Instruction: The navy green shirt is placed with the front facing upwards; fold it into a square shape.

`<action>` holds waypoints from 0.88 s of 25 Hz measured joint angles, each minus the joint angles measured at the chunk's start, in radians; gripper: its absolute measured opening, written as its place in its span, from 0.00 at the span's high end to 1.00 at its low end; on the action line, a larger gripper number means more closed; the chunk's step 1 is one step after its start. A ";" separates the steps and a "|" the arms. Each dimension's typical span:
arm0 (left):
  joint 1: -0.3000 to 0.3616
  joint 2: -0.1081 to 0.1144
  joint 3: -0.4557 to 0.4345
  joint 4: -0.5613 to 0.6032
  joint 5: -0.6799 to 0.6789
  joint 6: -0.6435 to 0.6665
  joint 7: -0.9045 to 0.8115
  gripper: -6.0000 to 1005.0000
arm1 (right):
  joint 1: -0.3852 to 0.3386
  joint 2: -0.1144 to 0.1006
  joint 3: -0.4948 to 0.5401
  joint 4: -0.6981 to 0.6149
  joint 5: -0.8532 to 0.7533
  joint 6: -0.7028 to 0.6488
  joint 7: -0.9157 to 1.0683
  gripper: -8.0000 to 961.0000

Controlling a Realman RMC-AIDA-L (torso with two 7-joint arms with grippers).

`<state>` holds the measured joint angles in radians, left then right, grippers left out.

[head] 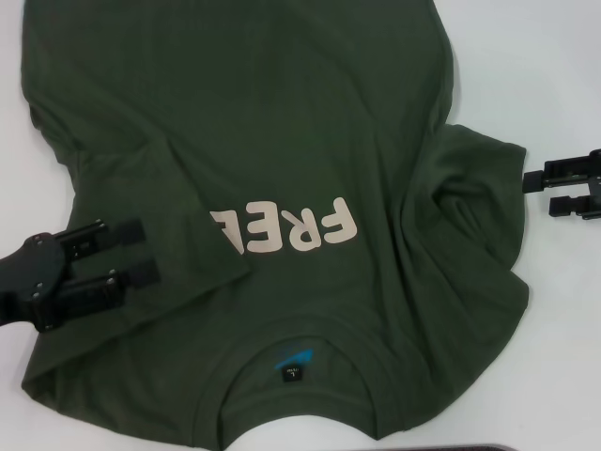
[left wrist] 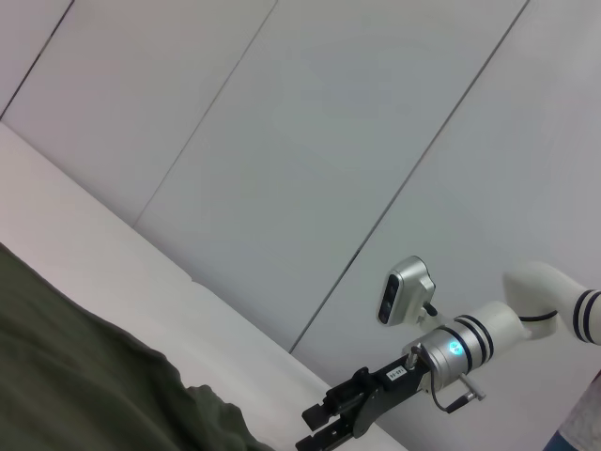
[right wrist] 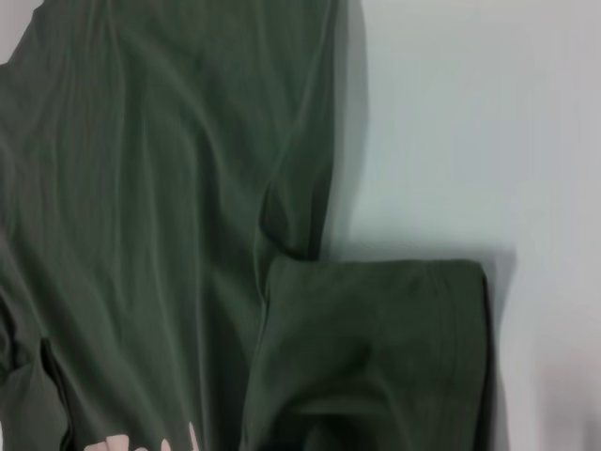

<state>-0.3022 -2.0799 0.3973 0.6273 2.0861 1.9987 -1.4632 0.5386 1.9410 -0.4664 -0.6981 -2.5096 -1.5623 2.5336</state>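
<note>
The navy green shirt [head: 282, 122] lies front-up on the white table [head: 545, 75], its collar and blue neck label [head: 293, 362] toward me. Its left side is folded inward over the chest, so only the cream letters "FRE" [head: 286, 225] show. My left gripper [head: 148, 252] is open over that folded flap with nothing between its fingers. Over bare table, just beside the rumpled right sleeve [head: 474, 197], my right gripper [head: 540, 193] is open and empty. The left wrist view shows the right gripper [left wrist: 321, 427] past the shirt's edge [left wrist: 84, 376]. The right sleeve [right wrist: 376, 348] lies rumpled in the right wrist view.
White table surface [right wrist: 451, 122] extends to the right of the shirt and at the far left corner [head: 11, 38]. A dark strip [head: 488, 447] lies at the table's near edge. Grey wall panels [left wrist: 282, 141] stand beyond the table.
</note>
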 joint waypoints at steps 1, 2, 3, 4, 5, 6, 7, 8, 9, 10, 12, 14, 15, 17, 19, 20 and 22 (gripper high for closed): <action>0.000 0.000 0.000 0.000 0.000 -0.001 0.000 0.21 | 0.000 0.000 0.000 0.003 0.000 0.005 0.000 0.24; -0.001 0.000 0.000 0.000 0.000 -0.001 0.001 0.21 | 0.000 0.000 0.000 0.007 0.000 0.009 0.000 0.24; -0.001 0.000 0.000 0.000 0.000 -0.001 0.001 0.21 | 0.000 0.001 0.000 0.012 0.000 0.013 0.000 0.24; -0.002 0.000 0.000 0.000 0.000 -0.001 0.002 0.21 | 0.000 0.001 0.000 0.019 0.000 0.017 0.000 0.24; -0.003 0.000 0.000 0.000 0.000 -0.002 0.002 0.21 | 0.000 0.001 0.000 0.024 0.000 0.021 0.000 0.24; -0.003 0.000 0.000 0.000 0.000 -0.002 0.002 0.21 | 0.000 0.001 0.000 0.028 0.000 0.024 0.000 0.24; -0.003 0.000 0.000 0.000 0.000 -0.002 0.002 0.21 | 0.000 0.001 0.000 0.031 0.000 0.028 0.000 0.24; -0.003 0.000 0.000 0.000 0.000 -0.002 0.002 0.21 | 0.001 0.001 0.000 0.034 0.000 0.031 0.001 0.24; -0.004 0.000 0.000 0.000 0.000 -0.003 0.002 0.21 | 0.001 0.001 0.000 0.036 0.000 0.035 0.001 0.24; -0.004 0.000 0.000 0.000 0.000 -0.003 0.002 0.21 | 0.001 0.002 0.000 0.037 0.000 0.036 0.001 0.24; -0.005 0.000 0.000 0.000 0.000 -0.003 0.002 0.21 | 0.001 0.004 0.000 0.038 0.000 0.038 0.001 0.24; -0.005 -0.001 0.000 0.000 0.000 -0.003 0.003 0.21 | 0.002 0.006 0.000 0.038 0.000 0.038 0.001 0.24; -0.006 -0.001 0.000 0.000 0.000 -0.003 0.003 0.21 | 0.002 0.008 0.000 0.038 0.000 0.038 0.002 0.24; -0.006 -0.002 0.000 0.000 0.000 -0.003 0.003 0.21 | 0.003 0.010 0.000 0.038 0.000 0.038 0.002 0.24; -0.006 -0.002 0.000 0.000 0.000 -0.003 0.003 0.21 | 0.006 0.012 0.000 0.039 0.000 0.038 0.002 0.24; -0.006 -0.002 0.000 0.000 0.000 -0.003 0.003 0.21 | 0.008 0.013 0.000 0.039 0.000 0.038 0.002 0.24; -0.006 -0.002 0.000 0.000 0.000 -0.003 0.003 0.21 | 0.009 0.015 0.000 0.040 0.000 0.038 0.002 0.24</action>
<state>-0.3083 -2.0816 0.3973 0.6274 2.0861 1.9956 -1.4603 0.5479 1.9559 -0.4663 -0.6578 -2.5096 -1.5244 2.5357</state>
